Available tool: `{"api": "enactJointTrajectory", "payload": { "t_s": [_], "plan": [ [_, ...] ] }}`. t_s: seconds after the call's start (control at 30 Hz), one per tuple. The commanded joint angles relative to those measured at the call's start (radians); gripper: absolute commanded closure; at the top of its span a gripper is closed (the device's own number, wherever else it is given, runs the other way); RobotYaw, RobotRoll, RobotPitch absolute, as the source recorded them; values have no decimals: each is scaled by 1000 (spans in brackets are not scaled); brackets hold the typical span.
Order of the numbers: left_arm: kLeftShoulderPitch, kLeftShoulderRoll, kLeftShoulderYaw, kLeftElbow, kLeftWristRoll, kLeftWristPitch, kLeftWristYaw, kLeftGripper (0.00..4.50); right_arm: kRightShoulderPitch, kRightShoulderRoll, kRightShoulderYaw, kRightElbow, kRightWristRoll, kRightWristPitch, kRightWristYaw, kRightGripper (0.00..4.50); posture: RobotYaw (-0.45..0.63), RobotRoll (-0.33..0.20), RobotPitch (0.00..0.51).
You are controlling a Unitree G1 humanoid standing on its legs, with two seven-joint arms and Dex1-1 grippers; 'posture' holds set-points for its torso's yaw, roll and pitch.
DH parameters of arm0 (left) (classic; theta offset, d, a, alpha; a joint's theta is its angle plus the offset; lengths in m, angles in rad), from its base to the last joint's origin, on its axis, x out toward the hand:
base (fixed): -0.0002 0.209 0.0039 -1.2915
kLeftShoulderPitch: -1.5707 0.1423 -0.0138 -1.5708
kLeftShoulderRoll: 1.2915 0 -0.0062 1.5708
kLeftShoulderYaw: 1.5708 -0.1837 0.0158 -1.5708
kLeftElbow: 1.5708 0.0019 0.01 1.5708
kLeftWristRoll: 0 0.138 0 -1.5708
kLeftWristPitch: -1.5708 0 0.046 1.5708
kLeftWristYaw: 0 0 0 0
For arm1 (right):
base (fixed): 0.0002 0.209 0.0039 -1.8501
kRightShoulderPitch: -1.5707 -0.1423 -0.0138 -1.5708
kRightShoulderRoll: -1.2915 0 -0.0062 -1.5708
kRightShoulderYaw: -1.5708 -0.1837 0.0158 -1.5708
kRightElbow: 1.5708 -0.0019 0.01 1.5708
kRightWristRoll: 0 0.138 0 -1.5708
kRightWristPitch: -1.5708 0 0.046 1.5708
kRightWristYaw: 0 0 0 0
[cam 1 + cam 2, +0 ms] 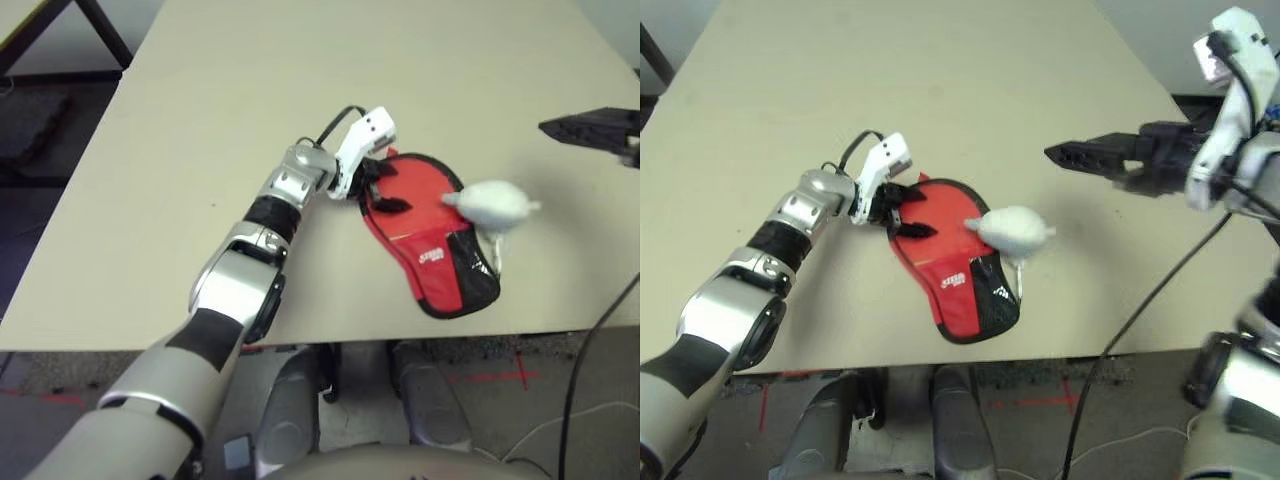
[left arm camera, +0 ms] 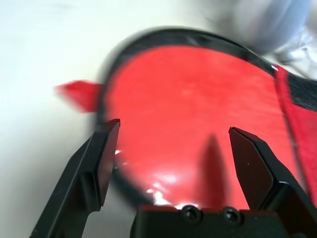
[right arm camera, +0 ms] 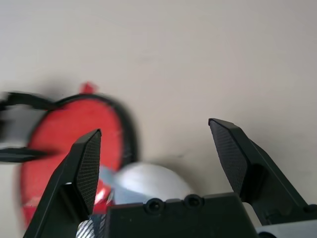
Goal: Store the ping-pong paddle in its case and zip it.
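Left gripper (image 1: 902,213) spread over round end of case (image 1: 950,260), back from desk (image 1: 940,90) front edge. Right gripper (image 1: 1065,153) spread, well apart, above bare desk. Fluffy ball (image 1: 1012,231) on case.

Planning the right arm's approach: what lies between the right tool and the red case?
In the right eye view, the fluffy white ball on the case sits between it and the open right tool; otherwise bare table.

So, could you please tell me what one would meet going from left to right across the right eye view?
The left tool at the left edge of the case → the red case → the fluffy white ball on the case's right side → the right tool, held above the table.
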Motion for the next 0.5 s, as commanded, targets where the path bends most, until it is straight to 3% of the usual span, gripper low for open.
{"api": "enactJointTrajectory", "payload": {
  "t_s": [0.03, 0.17, 0.3, 0.5],
  "plan": [
    [33, 0, 26, -66, -32, 35, 49, 0, 12, 33, -51, -11, -64, -86, -118, 23, -130, 0, 218],
    [64, 14, 114, -140, -74, 40, 191, 0, 44, 82, -78, -4, -190, -263, -301, 23, -129, 0, 216],
    [110, 31, 210, -205, -112, 6, 346, 0, 76, 178, -177, -7, -228, -381, -432, 23, -120, 0, 215],
    [233, 73, 334, -253, -134, -110, 582, 0, 190, 183, -188, 74, -269, -680, -430, 23, -113, 0, 221]
  ]
}}
